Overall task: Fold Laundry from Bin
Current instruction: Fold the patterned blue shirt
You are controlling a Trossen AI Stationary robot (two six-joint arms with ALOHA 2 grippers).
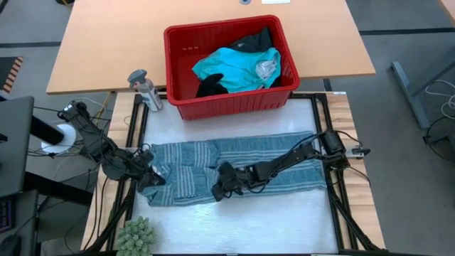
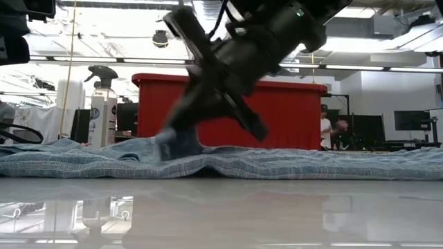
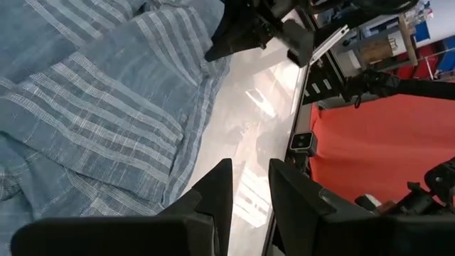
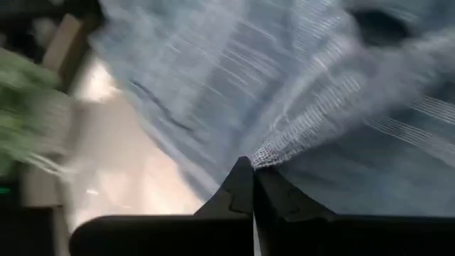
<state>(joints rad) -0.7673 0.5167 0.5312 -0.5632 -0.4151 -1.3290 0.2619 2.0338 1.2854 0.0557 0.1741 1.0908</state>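
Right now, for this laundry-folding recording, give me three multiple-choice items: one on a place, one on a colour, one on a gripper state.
1. Where does the striped garment lie?
A. In the red bin
B. Spread flat on the white mat in front of the bin
C. On the floor

2. What colour is the brightest garment in the red bin?
A. Turquoise
B. Yellow
C. Pink

3. What is the right gripper doing?
A. Open above the bin
B. Holding the spray bottle
C. Shut on the striped garment

Answers: 1 B, the high view shows it stretched across the white mat; 2 A, the turquoise garment sits on top; 3 C, the right wrist view shows its fingers pinching a cloth fold.
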